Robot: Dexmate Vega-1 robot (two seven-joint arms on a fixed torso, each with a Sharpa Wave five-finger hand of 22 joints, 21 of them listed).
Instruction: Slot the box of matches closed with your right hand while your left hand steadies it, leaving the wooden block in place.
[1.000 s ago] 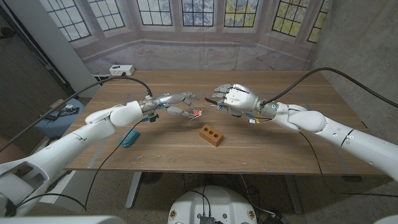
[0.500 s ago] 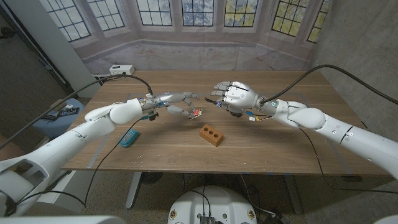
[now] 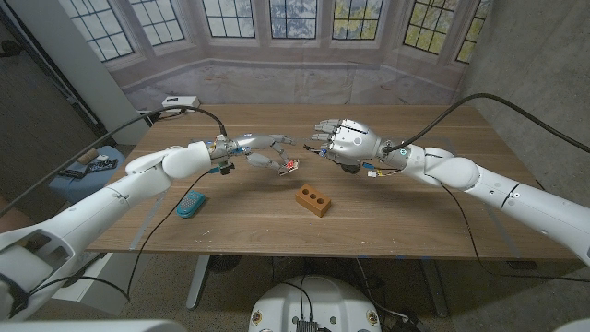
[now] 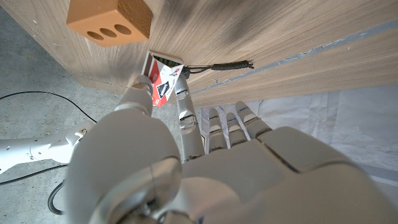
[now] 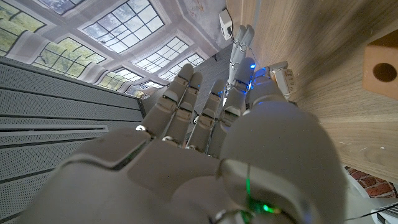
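Observation:
The small red-and-white matchbox (image 3: 291,167) (image 4: 163,84) is well above the table, pinched at one end between the thumb and a finger of my left hand (image 3: 258,152) (image 4: 205,162). My right hand (image 3: 343,145) (image 5: 205,143) hovers a short way to the right of the box. Its fingers are spread and point toward the box without touching it. The orange-brown wooden block (image 3: 313,200) (image 4: 109,22) (image 5: 380,70), with three round holes, lies on the table nearer me than both hands and apart from them.
A teal object (image 3: 191,205) lies near the table's front left. A white box (image 3: 181,102) with a cable sits at the far left corner. A thin black cord (image 4: 217,66) lies on the wood beside the matchbox.
My right hand has drifted slightly left toward the matchbox. My left hand still holds the box in about the same place. The block has not moved.

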